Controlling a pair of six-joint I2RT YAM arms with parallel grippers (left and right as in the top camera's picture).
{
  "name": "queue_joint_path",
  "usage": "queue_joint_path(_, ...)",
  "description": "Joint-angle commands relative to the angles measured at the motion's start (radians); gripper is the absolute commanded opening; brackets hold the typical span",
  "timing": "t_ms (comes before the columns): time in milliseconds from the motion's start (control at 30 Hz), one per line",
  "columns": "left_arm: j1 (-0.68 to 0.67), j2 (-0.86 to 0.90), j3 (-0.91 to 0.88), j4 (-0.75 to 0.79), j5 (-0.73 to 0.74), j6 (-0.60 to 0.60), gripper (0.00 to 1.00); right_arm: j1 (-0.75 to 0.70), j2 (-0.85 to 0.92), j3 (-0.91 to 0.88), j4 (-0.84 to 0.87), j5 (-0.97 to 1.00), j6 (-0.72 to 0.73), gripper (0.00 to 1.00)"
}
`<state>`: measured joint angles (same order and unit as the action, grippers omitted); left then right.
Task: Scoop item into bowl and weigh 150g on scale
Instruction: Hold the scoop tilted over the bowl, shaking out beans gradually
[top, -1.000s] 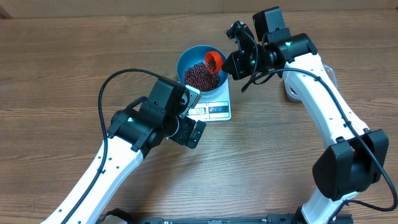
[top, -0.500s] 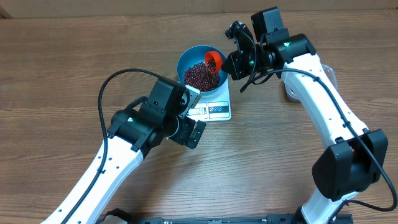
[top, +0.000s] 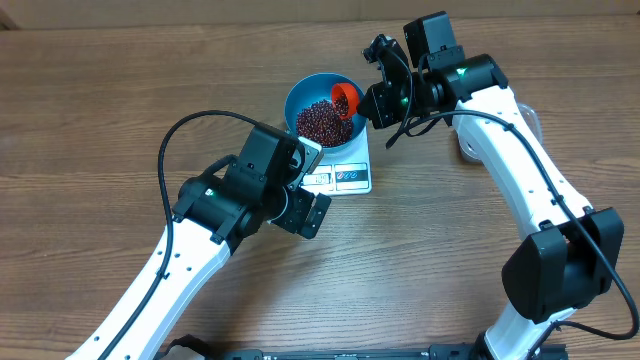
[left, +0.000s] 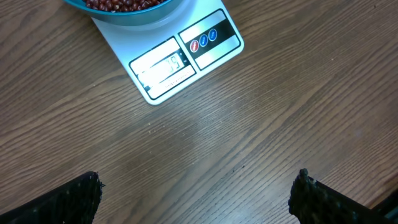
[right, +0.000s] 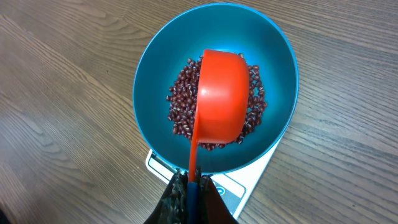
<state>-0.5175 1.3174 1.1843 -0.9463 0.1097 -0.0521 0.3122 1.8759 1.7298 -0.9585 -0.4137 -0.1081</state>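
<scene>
Beans lie heaped in the blue bowl on the scale. The orange scoop hangs directly over them, and in the right wrist view its handle runs back toward 6 o'clock into your right gripper, whose fingers pinch that handle. Your left gripper sits off the scale near 7 o'clock in the overhead view, fingers spread wide and empty, so I judge the right arm better placed for any further tipping.
</scene>
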Motion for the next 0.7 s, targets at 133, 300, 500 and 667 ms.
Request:
queue_joint_path(133,-0.005,-0.003,0.003,0.002,0.013,0.001,1.00,0.011,-0.019,0.031,-0.045,-0.097,-0.195,0.04)
queue_joint_path(300,-0.005,-0.003,0.003,0.002,0.013,0.001,1.00,0.010,-0.019,0.031,-0.009,0.021,-0.037,0.04)
queue_joint_path(500,-0.005,-0.003,0.003,0.002,0.013,0.001,1.00,0.010,-0.019,0.031,-0.010,0.021,-0.037,0.04)
queue_joint_path(667,-0.005,-0.003,0.003,0.002,0.013,0.001,1.00,0.010,-0.019,0.031,-0.013,0.021,-0.037,0.04)
